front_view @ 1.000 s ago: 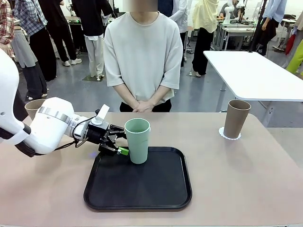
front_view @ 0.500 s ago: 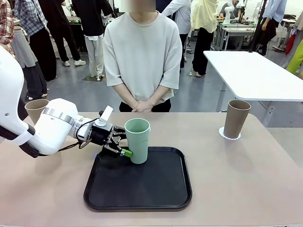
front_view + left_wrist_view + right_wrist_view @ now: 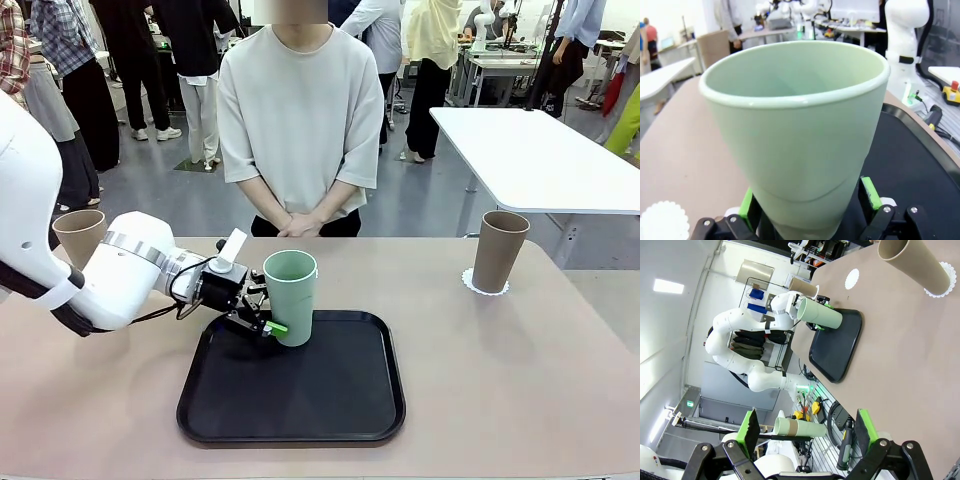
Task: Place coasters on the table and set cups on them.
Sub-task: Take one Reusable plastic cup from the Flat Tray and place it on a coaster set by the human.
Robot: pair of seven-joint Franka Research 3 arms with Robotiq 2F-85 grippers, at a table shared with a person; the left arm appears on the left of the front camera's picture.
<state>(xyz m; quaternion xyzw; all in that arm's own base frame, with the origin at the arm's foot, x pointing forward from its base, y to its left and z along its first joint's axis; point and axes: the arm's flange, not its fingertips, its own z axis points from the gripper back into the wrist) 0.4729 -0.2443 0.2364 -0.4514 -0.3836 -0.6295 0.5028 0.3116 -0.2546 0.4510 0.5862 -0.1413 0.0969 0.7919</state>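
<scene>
The white robot arm [image 3: 100,280] hides the lower half of the matte tan-brown tumbler [image 3: 80,235] left of the black rounded-square tray [image 3: 300,410]. In the left wrist view, the pale mint green tumbler [image 3: 797,135] has its base cut off by the bottom edge and hides part of that tray.

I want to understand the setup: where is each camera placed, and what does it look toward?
Front view: between the arms, facing the person across the table; left gripper jaws bracket the green cup.
Left wrist view: behind open jaws, close on the green cup.
Right wrist view: high, rolled, open right gripper in front.
Shared: black tray.
</scene>
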